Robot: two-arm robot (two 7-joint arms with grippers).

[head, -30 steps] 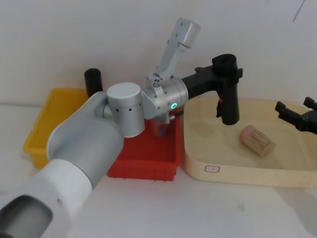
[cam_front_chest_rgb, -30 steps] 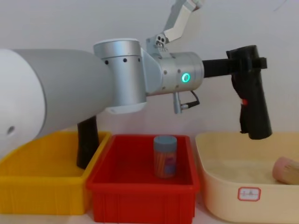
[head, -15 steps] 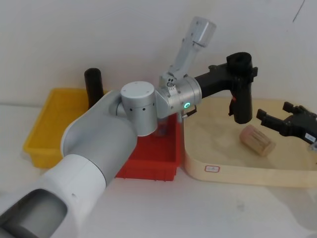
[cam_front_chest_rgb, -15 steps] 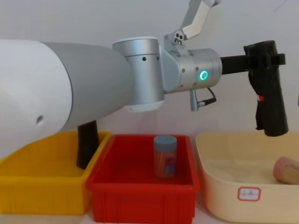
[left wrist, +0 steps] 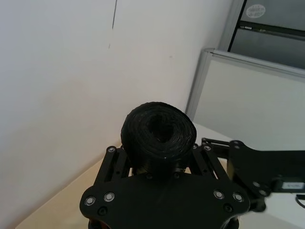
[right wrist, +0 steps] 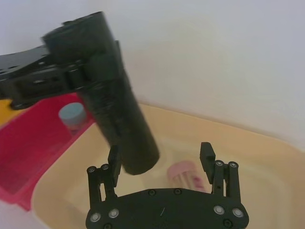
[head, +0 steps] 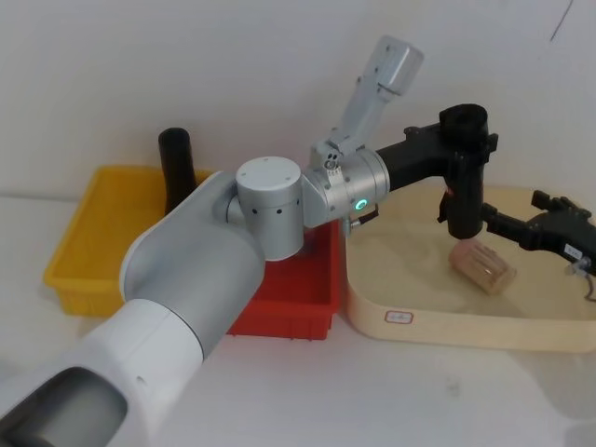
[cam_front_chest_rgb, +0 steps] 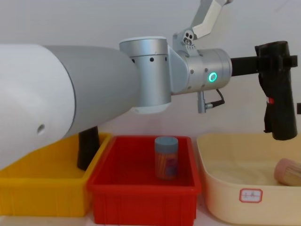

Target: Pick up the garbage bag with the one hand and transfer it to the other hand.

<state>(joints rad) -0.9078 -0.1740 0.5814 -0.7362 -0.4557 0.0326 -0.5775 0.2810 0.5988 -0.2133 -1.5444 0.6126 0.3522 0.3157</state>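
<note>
The bag (head: 463, 182) hangs upright in the air over the far left part of the tray (head: 447, 331). The left gripper (head: 466, 142) pinches it near its top. The right gripper (right wrist: 160, 156), fingers spread, is just beside the bag's lower end, above a pinkish cylinder (head: 484, 265) lying in the tray.

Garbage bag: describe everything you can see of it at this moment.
The garbage bag is a black, tightly rolled plastic cylinder with a small red mark on its side. It hangs nearly upright above the cream tray, clamped near its top by the left gripper. The open right gripper sits at its lower end, not closed on it.
</note>
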